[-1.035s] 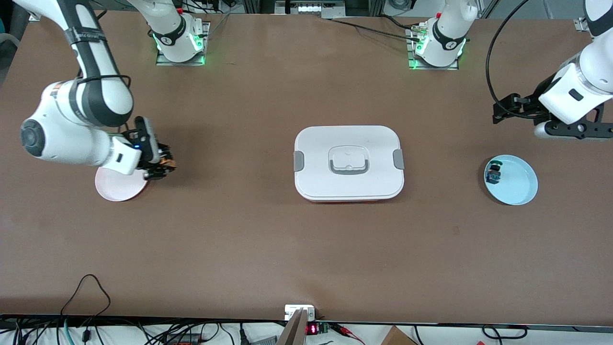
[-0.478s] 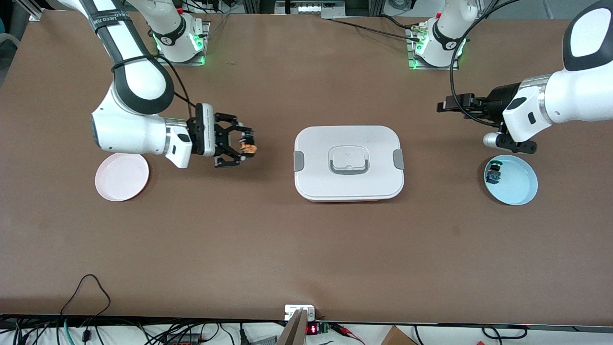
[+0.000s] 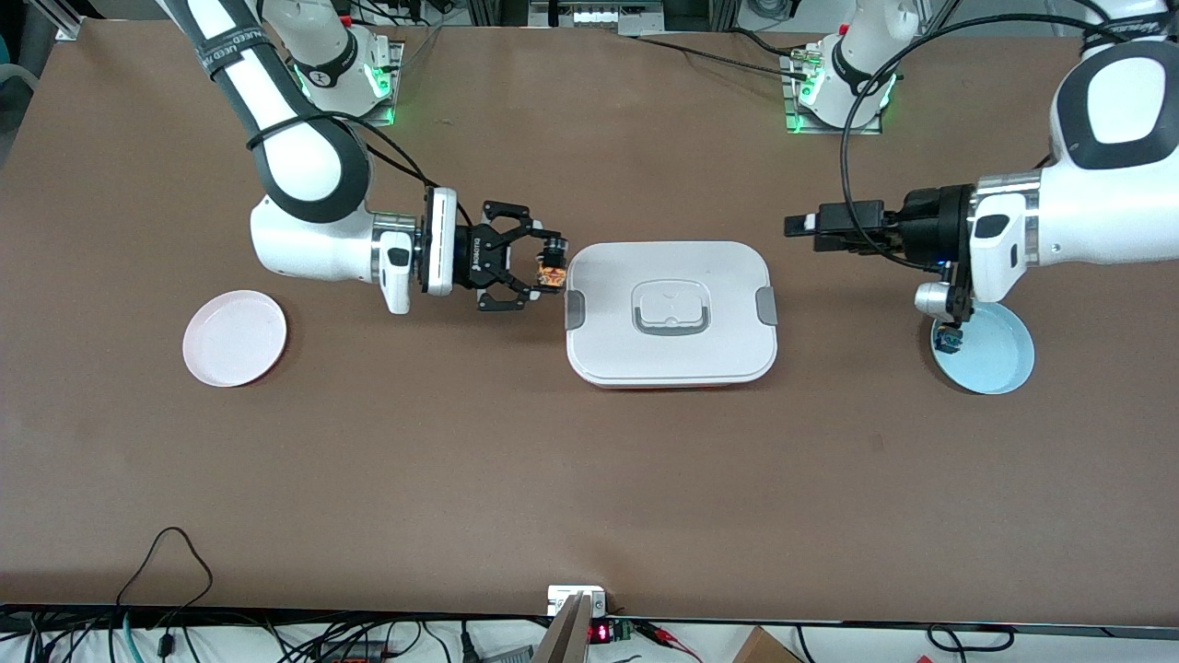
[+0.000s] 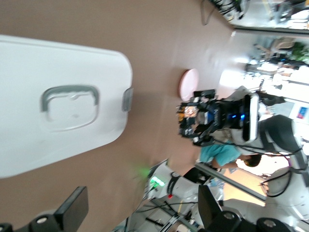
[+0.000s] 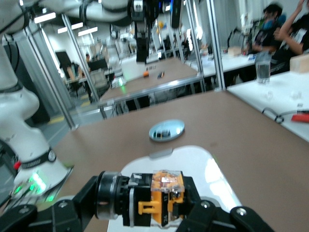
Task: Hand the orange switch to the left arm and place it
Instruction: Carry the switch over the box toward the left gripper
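Box (image 3: 671,313) sits between right gripper (image 3: 543,267) and left gripper (image 3: 799,227).

A brown table (image 3: 461,479) stands among aluminium frames (image 5: 72,43) and ceiling lights (image 5: 41,18).

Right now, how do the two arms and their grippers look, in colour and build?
Both arms are white with dark grey joint bands. The right arm carries a lettered black strap and thin black cable; a black cable loops to the left arm. The right gripper and left gripper are black, two-fingered.

Box (image 3: 671,313) sits mid-bench (image 3: 553,479), one plate (image 3: 235,337) toward the right arm's end, another plate (image 3: 990,354) toward the left arm's.
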You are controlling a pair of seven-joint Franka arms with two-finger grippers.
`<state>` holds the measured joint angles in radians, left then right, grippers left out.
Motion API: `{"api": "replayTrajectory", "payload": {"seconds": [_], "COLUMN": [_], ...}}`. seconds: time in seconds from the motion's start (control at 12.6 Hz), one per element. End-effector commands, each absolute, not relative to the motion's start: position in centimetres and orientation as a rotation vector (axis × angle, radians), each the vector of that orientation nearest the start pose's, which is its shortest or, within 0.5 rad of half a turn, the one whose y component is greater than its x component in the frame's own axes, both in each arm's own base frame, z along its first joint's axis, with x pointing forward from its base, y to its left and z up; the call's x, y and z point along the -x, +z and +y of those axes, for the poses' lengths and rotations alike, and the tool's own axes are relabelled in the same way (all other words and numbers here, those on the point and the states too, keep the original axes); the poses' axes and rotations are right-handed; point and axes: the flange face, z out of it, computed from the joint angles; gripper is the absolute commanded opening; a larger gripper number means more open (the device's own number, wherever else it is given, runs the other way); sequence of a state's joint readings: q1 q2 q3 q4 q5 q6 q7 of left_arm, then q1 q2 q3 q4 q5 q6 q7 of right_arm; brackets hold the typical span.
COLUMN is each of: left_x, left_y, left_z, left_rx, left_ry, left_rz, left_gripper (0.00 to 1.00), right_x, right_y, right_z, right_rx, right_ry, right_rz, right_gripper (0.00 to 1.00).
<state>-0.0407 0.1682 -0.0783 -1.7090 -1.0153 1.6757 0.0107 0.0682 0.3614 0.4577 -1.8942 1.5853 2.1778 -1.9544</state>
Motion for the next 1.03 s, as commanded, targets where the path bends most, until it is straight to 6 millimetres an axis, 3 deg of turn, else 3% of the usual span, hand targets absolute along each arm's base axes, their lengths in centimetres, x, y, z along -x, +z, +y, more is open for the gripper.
{"api": "replayTrajectory", "payload": {"seconds": [0.0,0.16,0.4,0.56,0.96], "left_x": [-58.2,-56.9,-55.9,-55.6,-55.5], "left_y": [46.7,43.8,41.7,40.0,40.8], "left_z": [-16.0,-20.4,-24.6,-26.5,-27.8], "left_rx": [-1.925,-1.738,-1.712,-1.656,-1.587], "left_ry": [-0.217,-0.173,-0.172,-0.159,-0.157], "left_rz": [0.165,0.260,0.271,0.248,0.265], "left_gripper": [1.00,1.00,1.00,1.00,0.96], "right_x": [-55.6,-55.0,-54.3,-53.7,-53.7], "right_y": [36.7,36.8,38.6,39.7,40.1], "right_z": [36.6,38.0,40.7,42.6,43.3], "right_rx": [1.398,1.381,1.335,1.320,1.347], "right_ry": [-1.048,-1.059,-1.085,-1.098,-1.111], "right_rz": [-1.054,-1.000,-0.914,-0.861,-0.862], "right_gripper": [0.00,0.00,0.00,0.00,0.00]}}
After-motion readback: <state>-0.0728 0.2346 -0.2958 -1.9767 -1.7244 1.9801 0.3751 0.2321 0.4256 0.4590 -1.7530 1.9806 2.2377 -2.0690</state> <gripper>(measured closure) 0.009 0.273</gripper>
